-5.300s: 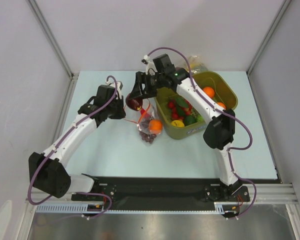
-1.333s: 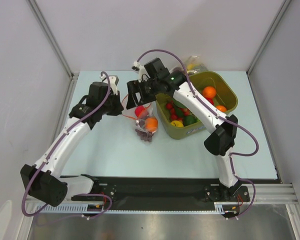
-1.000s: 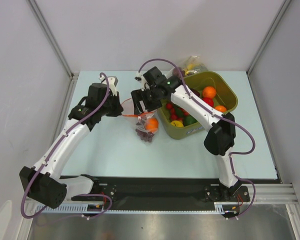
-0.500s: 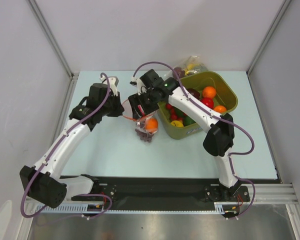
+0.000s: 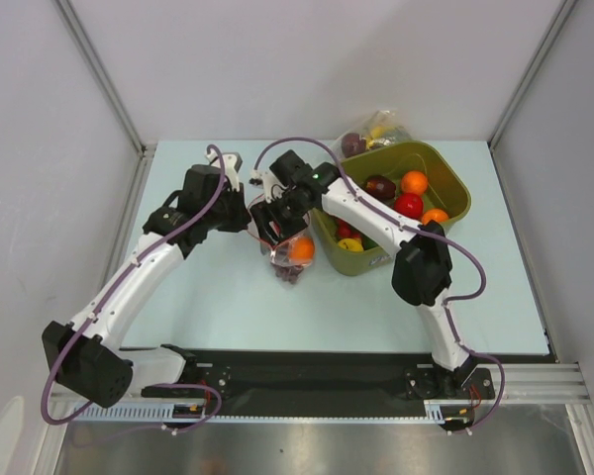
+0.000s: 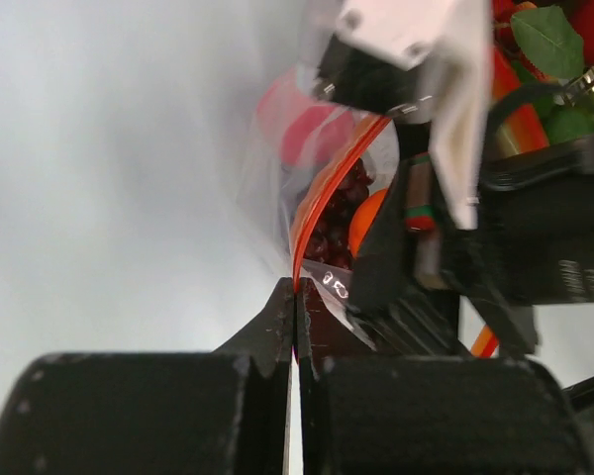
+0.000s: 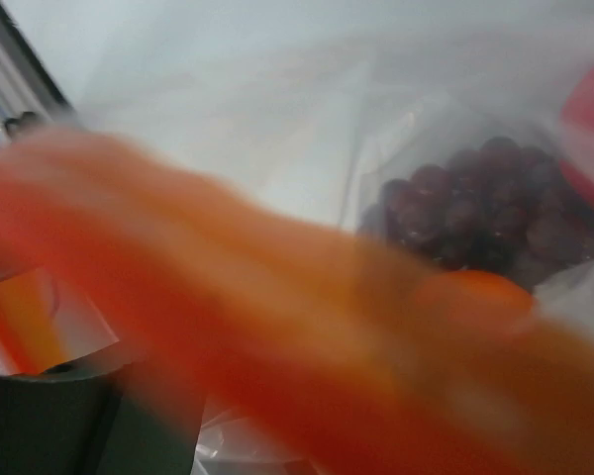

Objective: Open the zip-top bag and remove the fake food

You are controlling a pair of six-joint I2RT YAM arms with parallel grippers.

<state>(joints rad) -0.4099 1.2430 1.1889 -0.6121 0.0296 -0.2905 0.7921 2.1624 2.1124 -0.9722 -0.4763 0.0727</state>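
Observation:
The zip-top bag [image 5: 289,255] lies left of the bin, its red-orange zip strip [image 6: 322,203] pulled open. My left gripper [image 6: 295,293] is shut on the strip's near end and holds the mouth up. Fake food shows inside: a grape bunch [image 7: 485,213], an orange fruit [image 5: 303,249] and a red fruit [image 6: 307,134]. My right gripper [image 5: 275,226] points down into the mouth with its fingers apart, nothing visibly clamped. In the right wrist view the blurred strip crosses the frame, and one dark finger [image 7: 40,416] shows at the lower left.
An olive-green bin [image 5: 453,176] right of the bag holds a maroon fruit [image 5: 381,186], a red apple [image 5: 408,205], oranges and small green and red pieces. Behind it lies another clear bag [image 5: 378,131] of fruit shapes. Metal posts flank the table.
My right gripper held a dark maroon fruit above the bag five seconds ago; that fruit now lies in the bin. The gripper has since moved down into the bag's mouth.

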